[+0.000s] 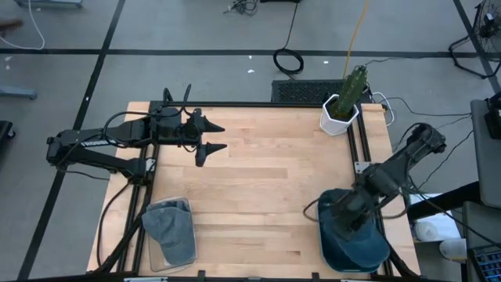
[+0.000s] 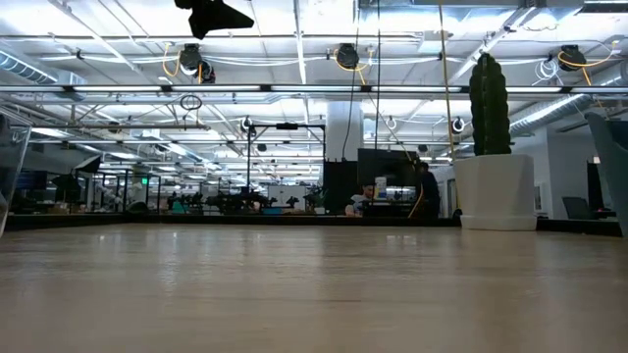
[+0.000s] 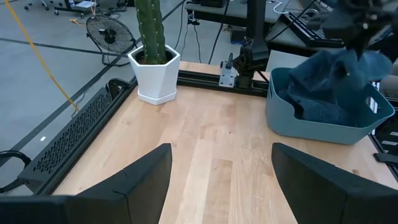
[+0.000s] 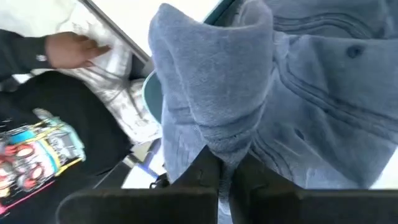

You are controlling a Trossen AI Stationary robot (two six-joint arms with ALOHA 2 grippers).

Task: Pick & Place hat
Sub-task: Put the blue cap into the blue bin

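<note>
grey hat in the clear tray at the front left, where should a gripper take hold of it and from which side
The grey hat lies slumped and flat in the clear tray, so a descent from straight above seems best, pinching a raised fold near its crown. The tray's walls probably block any sideways approach. The left gripper is open and nearest; the right gripper is already shut on a blue hat.

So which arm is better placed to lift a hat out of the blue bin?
Right. The right gripper is already shut on a blue hat over the blue bin. The left gripper hovers open across the table.
</note>
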